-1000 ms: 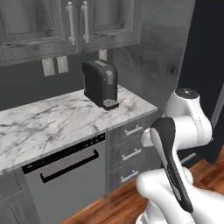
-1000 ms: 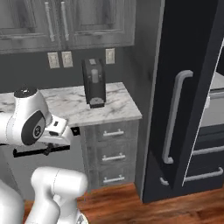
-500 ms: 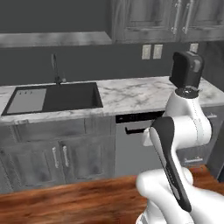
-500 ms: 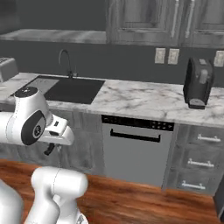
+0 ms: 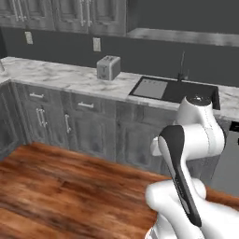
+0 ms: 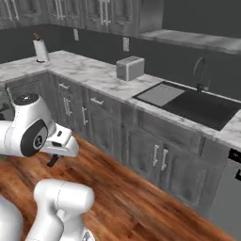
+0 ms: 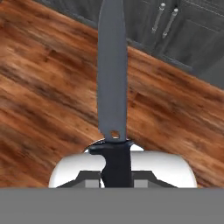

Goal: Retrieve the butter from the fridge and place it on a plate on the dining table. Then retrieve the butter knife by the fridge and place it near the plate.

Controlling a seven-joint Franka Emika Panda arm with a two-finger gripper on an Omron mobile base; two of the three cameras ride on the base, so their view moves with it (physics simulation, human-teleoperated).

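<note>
One butter knife clamped in the hand, blade outward

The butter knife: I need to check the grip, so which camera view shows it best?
The hand view: the butter knife runs up the frame, grey blade out over the wood floor, dark handle between the gripper fingers. The right base view gives a small dark sliver under the hand.

Warm reddish wood floor runs underfoot. Grey wood-grain cabinets line the wall under a marble counter. A silver toaster sits there, beside a dark sink with its faucet. Upper cabinets hang above, outlets on the dark wall.
</note>
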